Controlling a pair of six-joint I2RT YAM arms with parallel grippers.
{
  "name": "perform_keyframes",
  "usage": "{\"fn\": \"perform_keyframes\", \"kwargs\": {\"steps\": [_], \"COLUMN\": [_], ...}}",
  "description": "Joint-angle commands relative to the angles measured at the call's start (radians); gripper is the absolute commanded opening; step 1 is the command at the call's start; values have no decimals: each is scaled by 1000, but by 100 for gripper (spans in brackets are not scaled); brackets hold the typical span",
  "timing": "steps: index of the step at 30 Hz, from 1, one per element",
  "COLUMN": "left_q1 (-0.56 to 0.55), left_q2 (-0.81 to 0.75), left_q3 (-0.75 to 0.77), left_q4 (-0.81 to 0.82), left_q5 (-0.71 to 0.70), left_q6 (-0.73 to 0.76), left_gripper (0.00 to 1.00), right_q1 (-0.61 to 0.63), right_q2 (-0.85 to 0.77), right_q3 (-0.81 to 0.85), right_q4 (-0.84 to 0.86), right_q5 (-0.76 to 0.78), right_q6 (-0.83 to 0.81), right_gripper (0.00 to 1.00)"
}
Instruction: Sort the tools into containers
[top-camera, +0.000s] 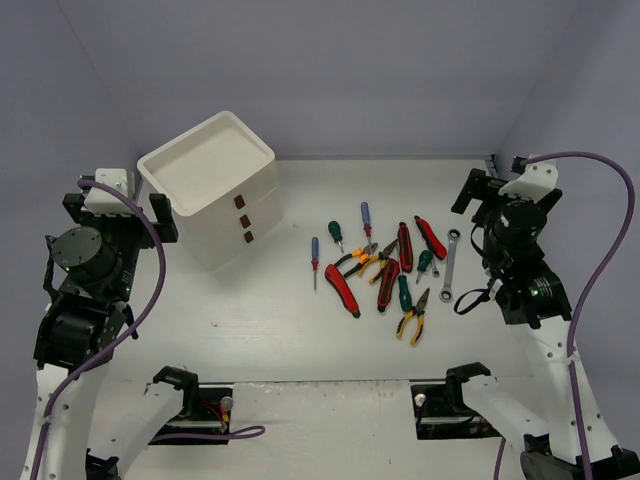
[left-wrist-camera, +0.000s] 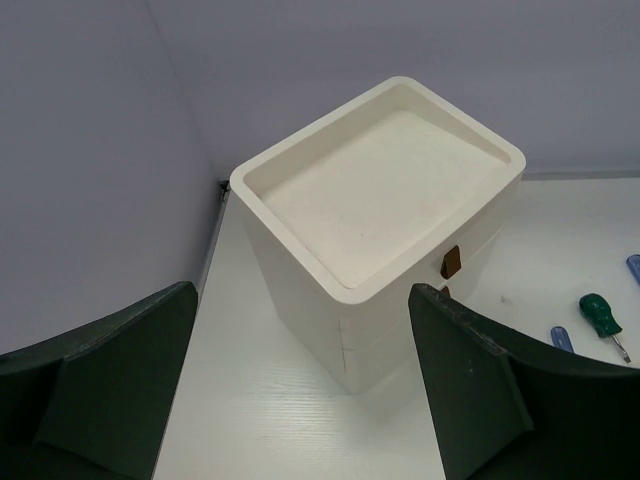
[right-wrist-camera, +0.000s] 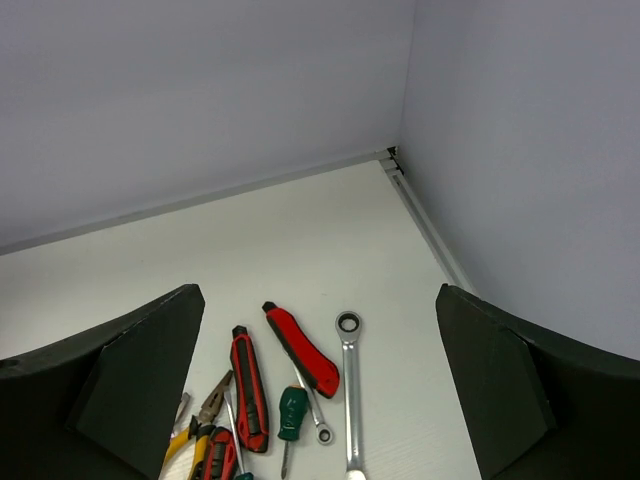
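White plastic dominates the left of the table, where the drawer box stands with every drawer closed. Its shallow rimmed tray is bare on top, and three small brown handle tabs face the tools. The left gripper hovers just short of the box, jaws spread wide with nothing between them. The right gripper, equally agape and empty, hangs near the right end of the pile. No tool is sorted yet: they lie fanned mid-table, well apart from the box, several overlapping.

The step in hand looks to be a first pick, and it is best made at the pile's edge. The silver ratchet wrench lies on the right fringe, seemingly clear of its neighbours. It is flat, thin, smooth metal, so the fingers should straddle its narrow shank and come right down to the tabletop. The red-handled cutter beside it offers a thicker, grippier body. The green-handled screwdriver is round and may roll if nudged. The yellow-black pliers and the tangle at the centre are better left until their neighbours are cleared. The tabs are small and likely need a careful pinch.
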Motion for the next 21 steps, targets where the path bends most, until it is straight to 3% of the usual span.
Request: {"fn": "perform_keyframes", "kwargs": {"steps": [1, 7, 13, 21], "left_q1": [-7, -7, -7, -8], "left_q2": [4, 5, 11, 3], "left_q3": [21, 11, 13, 10], "left_q4": [37, 24, 2, -30], "left_q5": [-5, 25, 73, 125], "left_q6": [-3, -17, -59, -78], "left_gripper": [84, 84, 84, 84], "right_q1": [-5, -5, -19, -201], "right_q2": [-1, 28, 133, 443], "right_q3": [-7, -66, -109, -108], "right_q4": [82, 75, 17, -88], "right_q5": [56, 42, 198, -57], "right_q6": [25, 58, 214, 390], "right_gripper": [100, 100, 100, 100]}}
